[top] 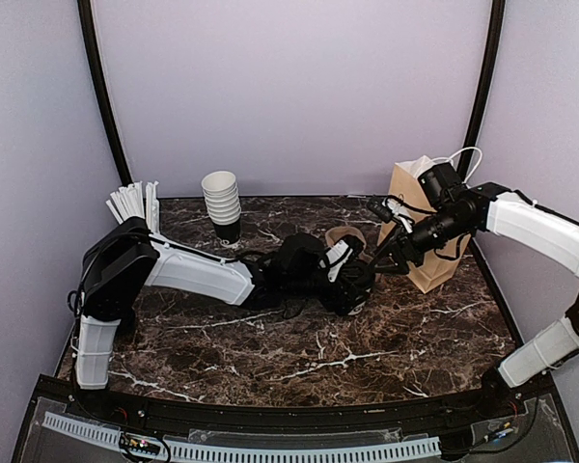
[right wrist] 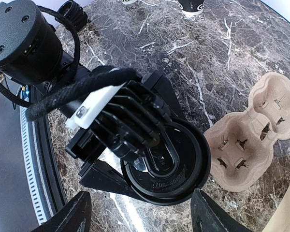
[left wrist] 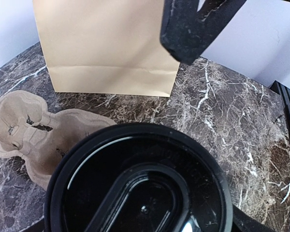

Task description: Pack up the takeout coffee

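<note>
A takeout coffee cup with a black lid [right wrist: 176, 162] sits between the fingers of my left gripper [top: 350, 286] near the table's middle. The lid fills the bottom of the left wrist view [left wrist: 140, 188] and hides the fingertips. I cannot tell whether the cup rests on the table. My right gripper [right wrist: 141, 215] hovers open just above this cup. It also shows in the top view [top: 379, 256]. The brown paper bag [top: 420, 236] stands upright at the right rear, behind the cup.
A moulded cardboard cup carrier [top: 344, 236] lies flat between the cup and the bag, and shows in the right wrist view [right wrist: 246, 140]. A stack of lidless white cups [top: 221, 198] and white sticks [top: 133, 201] stand at the back left.
</note>
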Available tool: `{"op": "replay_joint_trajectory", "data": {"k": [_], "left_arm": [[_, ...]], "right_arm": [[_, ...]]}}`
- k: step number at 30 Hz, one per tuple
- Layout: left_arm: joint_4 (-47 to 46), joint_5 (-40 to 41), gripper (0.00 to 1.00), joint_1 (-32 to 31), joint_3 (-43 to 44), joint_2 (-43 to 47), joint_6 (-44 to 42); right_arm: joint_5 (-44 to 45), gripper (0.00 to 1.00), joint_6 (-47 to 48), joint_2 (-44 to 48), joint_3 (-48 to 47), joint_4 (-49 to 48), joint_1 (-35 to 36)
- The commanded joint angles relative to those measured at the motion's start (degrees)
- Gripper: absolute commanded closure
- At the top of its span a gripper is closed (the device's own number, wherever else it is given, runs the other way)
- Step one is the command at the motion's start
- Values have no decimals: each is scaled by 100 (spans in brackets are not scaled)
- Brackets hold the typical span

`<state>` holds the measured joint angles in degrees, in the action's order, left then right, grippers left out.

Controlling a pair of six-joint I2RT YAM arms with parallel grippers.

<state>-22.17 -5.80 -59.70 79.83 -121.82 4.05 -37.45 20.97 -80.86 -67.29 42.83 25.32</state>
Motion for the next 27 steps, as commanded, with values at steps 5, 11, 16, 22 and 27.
{"op": "replay_joint_trajectory", "data": {"k": [5, 11, 16, 22, 27], "left_arm": [[384, 480, 17, -24, -115, 604, -202], [606, 1180, 16, 90, -960, 1406, -253], [546, 1315, 15, 510, -1587, 1933, -43], [344, 1509, 14, 1332, -1867, 1932, 132], [230, 1644, 14, 1936, -1812, 1774, 256]], "right_arm": [[-82, 28, 17, 262, 67, -179, -115], [-105, 28, 27, 259, 58, -212, -183], [-46, 28, 9, 174, 21, -218, -203], [110, 28, -26, 188, -147, -181, -212], [165, 28, -27, 303, -108, -152, -212]]}}
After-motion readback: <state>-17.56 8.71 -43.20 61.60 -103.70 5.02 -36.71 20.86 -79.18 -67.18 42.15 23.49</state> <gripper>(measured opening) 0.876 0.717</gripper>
